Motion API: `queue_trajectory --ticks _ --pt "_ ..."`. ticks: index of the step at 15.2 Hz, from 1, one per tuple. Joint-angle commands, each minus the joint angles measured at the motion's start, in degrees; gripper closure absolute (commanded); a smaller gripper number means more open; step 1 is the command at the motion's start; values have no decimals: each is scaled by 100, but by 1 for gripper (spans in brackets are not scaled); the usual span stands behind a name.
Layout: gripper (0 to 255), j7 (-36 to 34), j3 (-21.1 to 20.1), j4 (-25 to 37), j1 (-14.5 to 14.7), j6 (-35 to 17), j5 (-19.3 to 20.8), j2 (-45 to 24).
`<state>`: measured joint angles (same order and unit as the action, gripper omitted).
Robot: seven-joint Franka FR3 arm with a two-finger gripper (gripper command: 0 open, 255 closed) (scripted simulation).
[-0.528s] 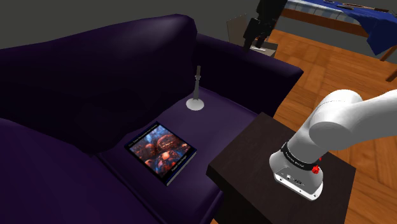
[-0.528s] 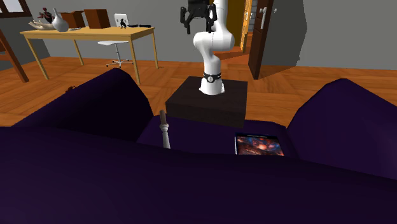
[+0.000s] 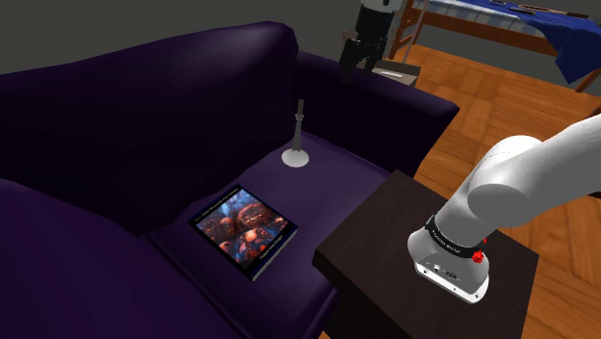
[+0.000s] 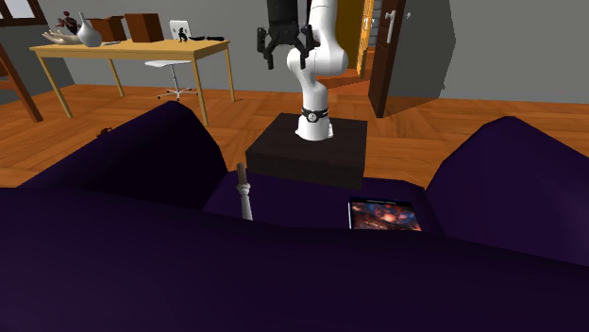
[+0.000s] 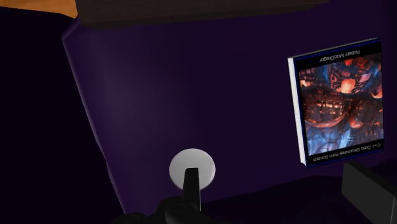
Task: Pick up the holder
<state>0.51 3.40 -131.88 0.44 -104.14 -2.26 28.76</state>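
Observation:
The holder (image 3: 297, 146) is a slim candlestick with a round grey foot and a dark upright stem. It stands on the purple sofa seat (image 3: 337, 178) near the arm end. In the second exterior view the holder (image 4: 244, 196) rises just behind the sofa back. My black gripper (image 3: 359, 58) hangs high in the air over the sofa's seat, well above the holder and apart from it. Seen from the second exterior view, the gripper (image 4: 284, 57) has its fingers spread, open and empty. The wrist view looks straight down on the holder's round foot (image 5: 192, 167).
A book with a red and blue cover (image 3: 243, 227) lies flat on the seat beside the holder. The dark stand (image 3: 385, 241) butts against the sofa front. A wooden table (image 4: 123, 52) and an office chair (image 4: 175, 80) stand far behind the arm.
The gripper has swung toward the shoulder view's left and come down a little. Holder and book have not moved.

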Motion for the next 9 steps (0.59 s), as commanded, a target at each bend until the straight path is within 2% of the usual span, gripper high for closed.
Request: queue_trajectory --ticks 1,9 --pt "0 -30 3 208 -5 -175 9 -501" --pt "0 -131 48 1391 -38 -521 28 -2500"
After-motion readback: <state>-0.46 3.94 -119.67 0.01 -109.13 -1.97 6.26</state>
